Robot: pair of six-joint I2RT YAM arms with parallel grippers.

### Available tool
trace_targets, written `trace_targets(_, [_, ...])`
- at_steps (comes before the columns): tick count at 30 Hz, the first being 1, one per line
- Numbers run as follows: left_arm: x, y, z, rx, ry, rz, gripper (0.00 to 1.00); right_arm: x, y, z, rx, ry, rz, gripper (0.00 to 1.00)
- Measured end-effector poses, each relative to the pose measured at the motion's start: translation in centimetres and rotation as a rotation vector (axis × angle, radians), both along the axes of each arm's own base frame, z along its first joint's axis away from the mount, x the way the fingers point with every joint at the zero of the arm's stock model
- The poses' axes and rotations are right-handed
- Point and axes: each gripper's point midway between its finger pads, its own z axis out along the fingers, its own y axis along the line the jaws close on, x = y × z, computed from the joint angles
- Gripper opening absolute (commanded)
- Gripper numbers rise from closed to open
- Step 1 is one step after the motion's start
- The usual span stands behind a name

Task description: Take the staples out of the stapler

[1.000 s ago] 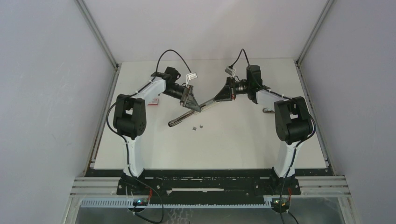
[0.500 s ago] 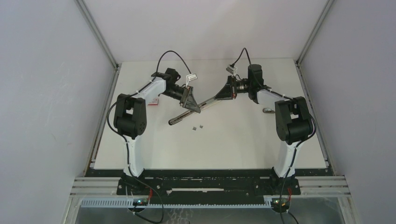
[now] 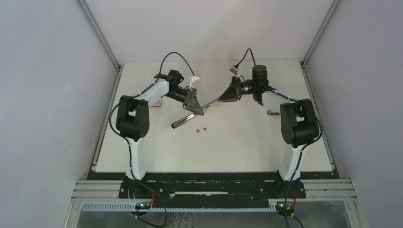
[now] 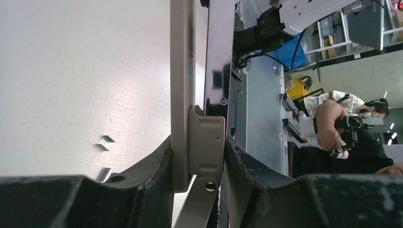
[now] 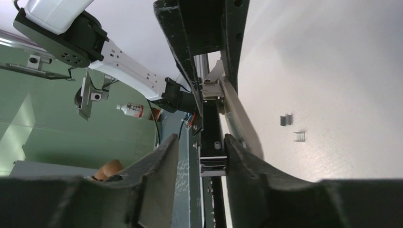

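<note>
From above, you see a long black and grey metal stapler [image 3: 183, 122] hinged open and held up over the white table [image 3: 247, 147] between both arms, its long axis running diagonally from near-left to far-right. The left gripper [image 3: 195, 107] sits at the middle of it and the right gripper [image 3: 227, 96] at the far-right end. Two tiny grey metal staples [image 3: 196, 129] lie loose on the table just on the near side of the stapler's lower end, apart from it and closer to your left gripper than to your right. In the left wrist view, your left fingers [image 4: 147, 175] are pressed against both sides of the stapler [image 4: 180, 71], pinching its grey rail and black arm together; the staples [image 4: 105, 141] lie on the table off to the left. In the right wrist view, your right gripper [image 5: 202, 140] is spread slightly wider than the stapler's black arm [image 5: 211, 128], one finger against it and a gap on the other side. The staples [image 5: 285, 119] lie to the right. You cannot tell whether more remain in the rail.
</note>
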Motion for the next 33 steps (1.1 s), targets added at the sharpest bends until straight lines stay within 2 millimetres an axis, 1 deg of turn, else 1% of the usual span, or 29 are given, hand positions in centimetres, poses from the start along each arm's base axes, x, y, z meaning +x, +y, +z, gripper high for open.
trace_targets(2, [0.1, 0.1, -0.2, 0.01, -0.005, 0.003, 0.02, 0.1, -0.3, 0.3, 0.0, -0.005, -0.007, 0.51])
trace_targets(3, [0.2, 0.2, -0.2, 0.013, -0.006, 0.005, 0.01, 0.1, -0.3, 0.4, 0.0, -0.007, -0.009, 0.52])
trace_targets(5, [0.4, 0.4, -0.3, 0.016, -0.009, 0.011, 0.01, 0.1, -0.7, 0.8, -0.001, -0.016, -0.017, 0.58])
trace_targets(7, [0.6, 0.5, -0.3, 0.024, -0.02, 0.014, 0.0, 0.3, -1.2, 1.1, -0.005, -0.024, -0.029, 0.6])
trace_targets(12, [2.4, 2.1, -1.1, 0.092, -0.082, 0.056, 0.0, 1.6, -2.4, 1.3, -0.04, -0.047, -0.078, 0.62])
trace_targets(15, [3.4, 3.6, -2.3, 0.163, -0.11, 0.091, 0.0, 2.3, -3.1, 1.3, -0.067, -0.057, -0.109, 0.63])
trace_targets(19, [4.6, 5.7, -4.0, 0.283, -0.164, 0.122, 0.0, 2.8, -4.1, 0.5, -0.102, -0.042, -0.153, 0.64])
trace_targets(23, [5.6, 6.8, -5.0, 0.382, -0.244, 0.142, 0.0, 3.2, -5.0, -0.3, -0.133, -0.031, -0.188, 0.65])
trace_targets(24, [5.7, 7.1, -5.2, 0.405, -0.266, 0.147, 0.0, 3.3, -5.2, -0.4, -0.141, -0.03, -0.196, 0.65])
trace_targets(29, [6.5, 8.2, -6.1, 0.515, -0.364, 0.172, 0.0, 3.7, -6.2, -0.7, -0.184, -0.045, -0.242, 0.72])
trace_targets(31, [6.5, 8.4, -6.8, 0.561, -0.398, 0.171, 0.0, 3.7, -6.7, -0.2, -0.203, -0.068, -0.262, 0.73])
trace_targets(33, [6.1, 8.4, -7.4, 0.602, -0.43, 0.158, 0.0, 3.7, -7.2, 0.6, -0.214, -0.105, -0.282, 0.73])
